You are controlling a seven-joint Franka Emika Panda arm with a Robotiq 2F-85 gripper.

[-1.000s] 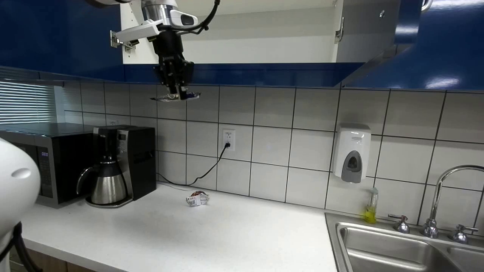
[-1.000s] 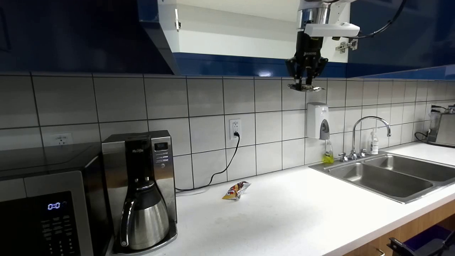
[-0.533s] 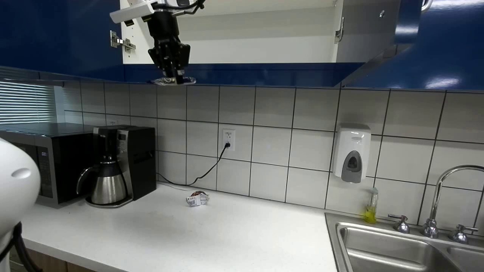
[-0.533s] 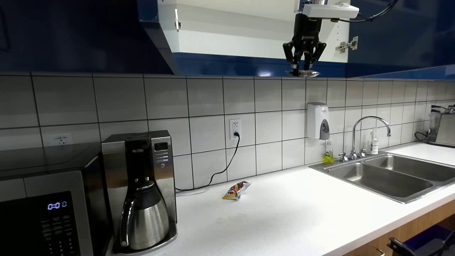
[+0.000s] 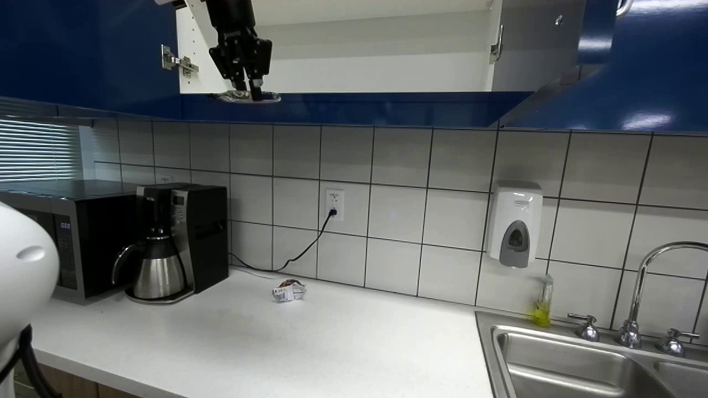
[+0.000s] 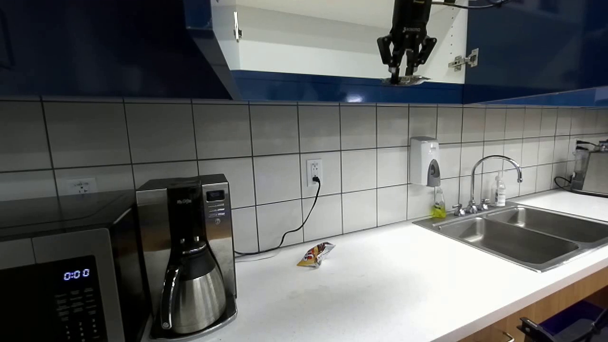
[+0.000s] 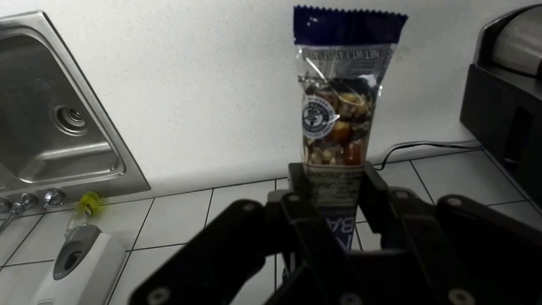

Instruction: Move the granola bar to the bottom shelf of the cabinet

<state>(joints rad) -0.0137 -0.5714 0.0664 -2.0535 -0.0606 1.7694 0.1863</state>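
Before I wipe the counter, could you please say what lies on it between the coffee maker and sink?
A crumpled packet and part of a cord, in both exterior views.

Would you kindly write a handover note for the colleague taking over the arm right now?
Gripper: shut on the granola bar.
Where: bar in front of the open cabinet, before its blue lower edge in both exterior views; bottom shelf's top not visible.
Done: bar gripped and clear of the counter.
Left: probably raise it over that edge, set it on the bottom shelf, release.
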